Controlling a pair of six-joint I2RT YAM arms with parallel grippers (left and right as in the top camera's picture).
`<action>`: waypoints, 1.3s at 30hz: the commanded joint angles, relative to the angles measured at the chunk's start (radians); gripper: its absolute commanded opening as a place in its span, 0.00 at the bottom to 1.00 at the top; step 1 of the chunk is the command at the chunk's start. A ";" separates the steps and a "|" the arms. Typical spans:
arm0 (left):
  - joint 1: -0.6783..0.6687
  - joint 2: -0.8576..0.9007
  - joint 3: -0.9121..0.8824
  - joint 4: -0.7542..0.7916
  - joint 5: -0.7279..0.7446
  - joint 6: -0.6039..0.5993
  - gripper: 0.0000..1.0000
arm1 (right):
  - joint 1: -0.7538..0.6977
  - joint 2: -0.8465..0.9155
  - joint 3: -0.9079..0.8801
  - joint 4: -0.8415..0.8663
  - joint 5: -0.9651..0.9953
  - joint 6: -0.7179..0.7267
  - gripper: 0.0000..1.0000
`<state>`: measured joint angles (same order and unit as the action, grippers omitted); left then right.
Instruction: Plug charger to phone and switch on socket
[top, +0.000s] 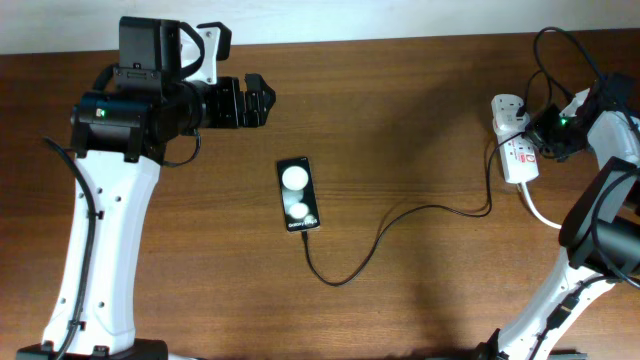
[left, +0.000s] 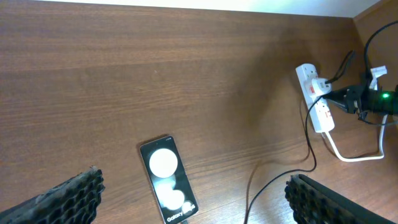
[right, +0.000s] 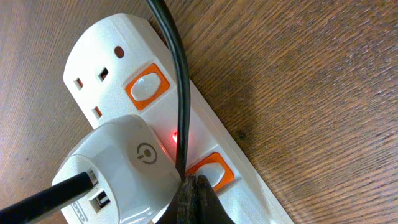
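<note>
The black phone (top: 299, 194) lies flat at the table's middle, screen up, also in the left wrist view (left: 168, 187). The thin black charger cable (top: 400, 222) runs from the phone's near end to the white adapter (right: 118, 171) in the white socket strip (top: 516, 148). The plug tip sits at the phone's bottom edge. My left gripper (top: 258, 101) is open and empty, above and left of the phone. My right gripper (right: 198, 198) is shut, its tips pressed on the orange-rimmed switch (right: 214, 172) beside the adapter. A red light (right: 175, 136) glows on the strip.
A thick white cord (top: 540, 213) leaves the strip toward the right table edge. A second orange switch (right: 147, 86) and a free outlet sit at the strip's far end. A black cable (right: 175, 74) crosses over the strip.
</note>
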<state>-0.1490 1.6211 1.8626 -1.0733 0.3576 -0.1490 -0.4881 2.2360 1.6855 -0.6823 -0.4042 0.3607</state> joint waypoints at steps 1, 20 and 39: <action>0.002 -0.015 0.009 0.001 -0.007 0.009 0.99 | 0.077 0.061 -0.063 -0.017 -0.055 -0.007 0.04; 0.002 -0.015 0.009 0.001 -0.007 0.009 0.99 | -0.033 -0.595 -0.017 -0.269 -0.100 -0.108 0.04; 0.002 -0.015 0.009 0.001 -0.007 0.009 0.99 | 0.512 -1.050 -0.017 -0.664 0.103 -0.304 0.39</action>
<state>-0.1493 1.6211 1.8626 -1.0737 0.3576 -0.1490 0.0177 1.2400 1.6638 -1.3209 -0.3161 0.0685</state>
